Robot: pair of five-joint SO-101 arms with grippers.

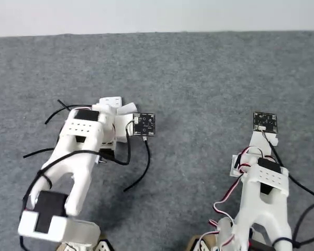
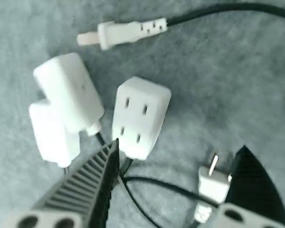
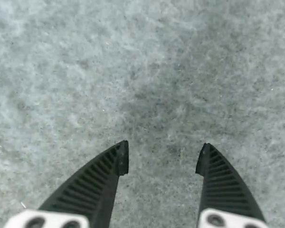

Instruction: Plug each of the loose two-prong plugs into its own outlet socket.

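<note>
A white outlet block point(image 2: 140, 121) with two pairs of slots lies on the grey carpet, just past my left gripper point(image 2: 179, 147), which stands open above it. A second white block point(image 2: 61, 109) lies beside the first. One loose white two-prong plug point(image 2: 123, 33) on a black cord lies beyond the blocks. Another white plug point(image 2: 213, 183) lies close against one finger point(image 2: 249, 185), prongs pointing away, not clamped. In the high view the white blocks point(image 1: 112, 104) peek out from under the left arm point(image 1: 78, 151). My right gripper point(image 3: 165, 146) is open over bare carpet.
Black cords point(image 1: 145, 162) trail over the carpet around the left arm. The right arm point(image 1: 261, 183) stands at the near right, apart from the plugs. A pale wall point(image 1: 157, 15) bounds the carpet at the far side.
</note>
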